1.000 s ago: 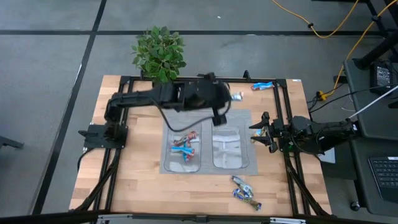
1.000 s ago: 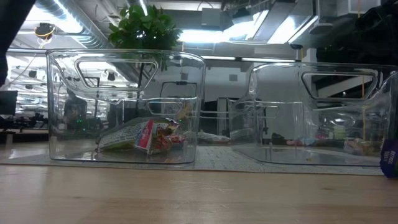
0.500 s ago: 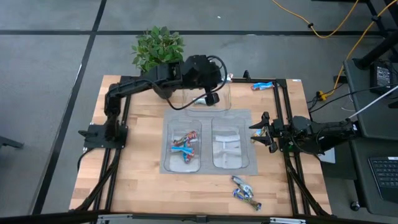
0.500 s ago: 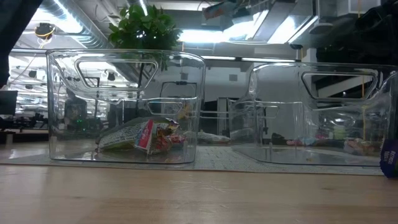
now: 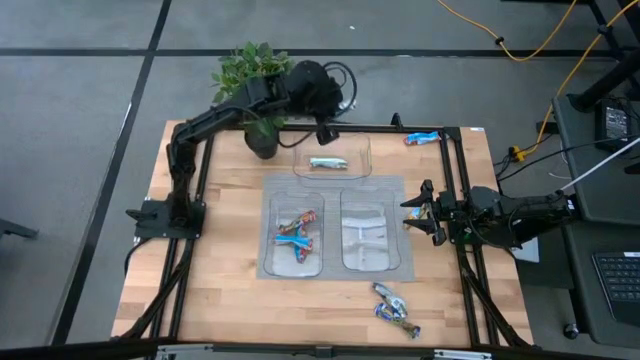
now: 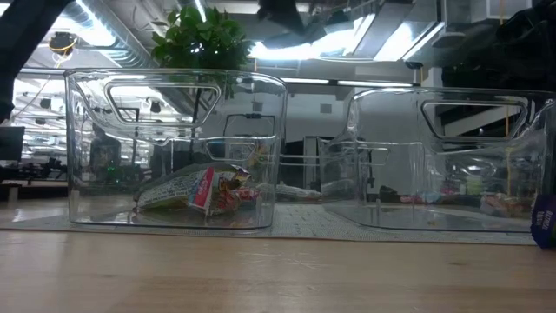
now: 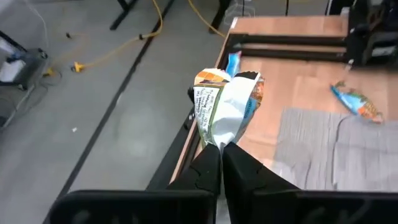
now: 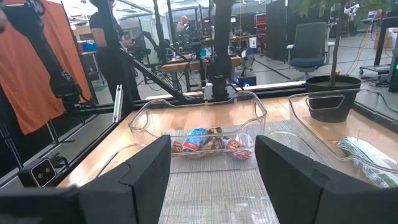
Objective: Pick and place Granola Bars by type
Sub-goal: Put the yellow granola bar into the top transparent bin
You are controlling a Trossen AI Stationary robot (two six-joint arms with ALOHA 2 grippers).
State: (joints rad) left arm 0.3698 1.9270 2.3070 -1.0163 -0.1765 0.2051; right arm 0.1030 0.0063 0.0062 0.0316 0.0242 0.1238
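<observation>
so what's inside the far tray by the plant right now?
One pale silvery-green bar lies flat in the far clear tray, nothing else visible in it. The left gripper, up by the plant, is shut on another pale wrapper. Right gripper waits open.

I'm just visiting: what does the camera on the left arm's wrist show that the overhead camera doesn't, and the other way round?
Only the left wrist view shows the left hand pinched shut on a pale wrapped bar; from above you cannot make that out. Only the high view shows the whole layout: the clear trays, a pale bar lying in the far tray, loose bars near the front edge, the potted plant and the waiting right hand, open. Both show the wooden table and the grey mat.
</observation>
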